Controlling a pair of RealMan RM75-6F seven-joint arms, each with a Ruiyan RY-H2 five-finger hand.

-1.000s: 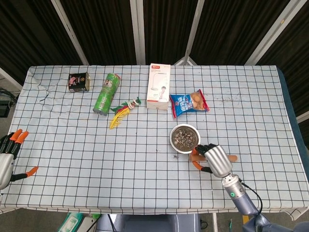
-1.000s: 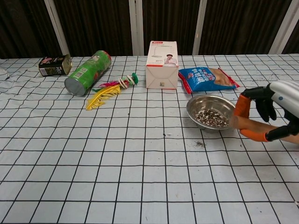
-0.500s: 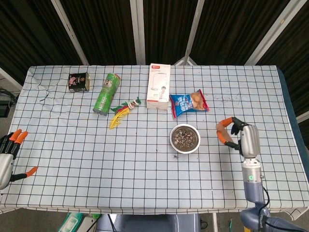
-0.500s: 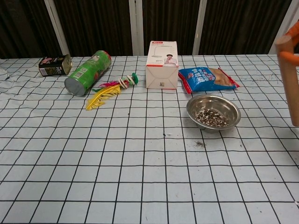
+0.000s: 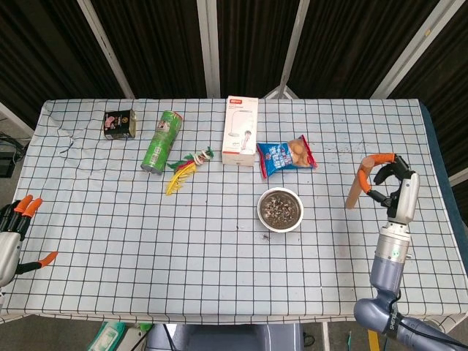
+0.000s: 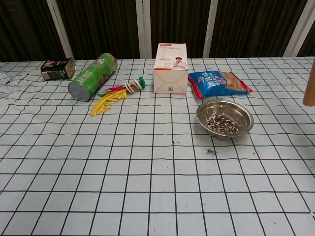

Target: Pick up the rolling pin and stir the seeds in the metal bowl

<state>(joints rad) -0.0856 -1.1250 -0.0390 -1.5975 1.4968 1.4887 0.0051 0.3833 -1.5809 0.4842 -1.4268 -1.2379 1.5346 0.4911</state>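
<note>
My right hand (image 5: 389,183) holds the wooden rolling pin (image 5: 357,190) lifted off the table, to the right of the metal bowl (image 5: 280,210). The pin hangs roughly upright, its lower end pointing down and left. In the chest view only the pin's lower end (image 6: 310,88) shows at the right edge, with the hand out of frame. The bowl (image 6: 225,118) holds dark seeds. My left hand (image 5: 14,227) rests at the table's near left corner, fingers spread and empty.
A few spilled seeds (image 6: 210,152) lie just in front of the bowl. Behind it are a blue snack bag (image 5: 287,155), a white box (image 5: 240,130), a green can (image 5: 161,142) on its side, a feather toy (image 5: 187,167) and a small dark tin (image 5: 119,123).
My right hand has raised the already held rolling pin from beside the bowl and carried it up and to the right, away from the bowl. The left hand has not moved.
</note>
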